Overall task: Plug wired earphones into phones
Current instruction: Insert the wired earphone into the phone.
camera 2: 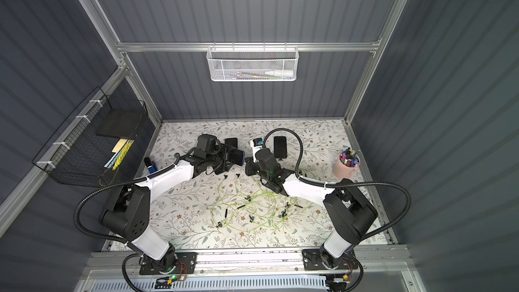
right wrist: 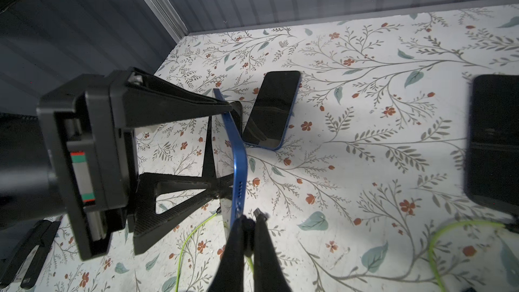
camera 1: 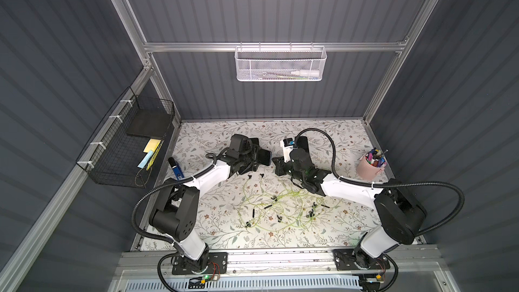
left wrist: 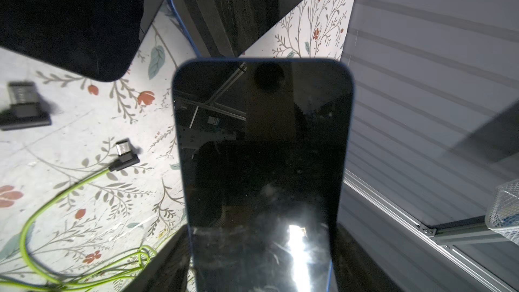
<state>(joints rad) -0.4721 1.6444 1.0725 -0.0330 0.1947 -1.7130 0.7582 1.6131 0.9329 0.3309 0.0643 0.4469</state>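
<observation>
Left gripper [right wrist: 226, 147] clamps phone [left wrist: 261, 150] across its side edges, above the table [right wrist: 365, 136]. Right gripper [right wrist: 248, 228] is pinched on plug [right wrist: 257, 214], just beside phone's bottom edge. Phone looks rigid and slick; cable [right wrist: 181, 245] looks limp, so hold the plug body.

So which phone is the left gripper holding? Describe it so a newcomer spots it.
Start at the floral table and look to its far middle. The blue-edged phone there is clamped in the left gripper, turned on edge, with the right gripper holding an earphone plug by its port end. The other phones lie flat on the table.
</observation>
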